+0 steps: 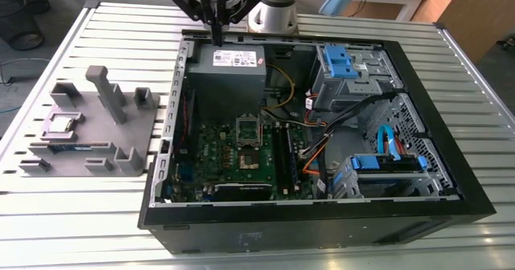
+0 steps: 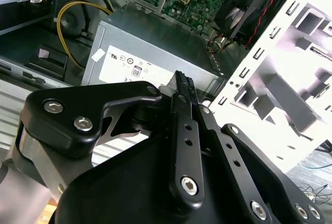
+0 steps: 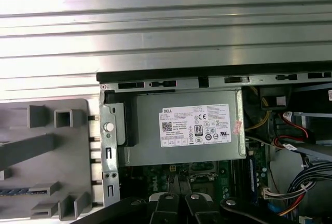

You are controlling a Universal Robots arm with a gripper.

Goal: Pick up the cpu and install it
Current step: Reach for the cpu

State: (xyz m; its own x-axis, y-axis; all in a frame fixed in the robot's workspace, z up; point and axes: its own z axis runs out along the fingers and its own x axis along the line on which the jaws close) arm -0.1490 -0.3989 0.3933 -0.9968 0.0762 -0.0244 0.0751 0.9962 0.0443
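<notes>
Gripper (image 1: 216, 41) linkage sits closest in both wrist views. Its fingers (image 2: 181, 86) are pressed together tip to tip and grip nothing. They point down over the power supply (image 1: 225, 65) at the far end of the open computer case (image 1: 322, 213). The power supply carries a white label (image 3: 196, 125) with small print and certification marks. Outside the case, at the exterior view's left, the cpu (image 1: 64, 124) lies flat on a grey fixture (image 1: 145, 126), well apart from the gripper.
</notes>
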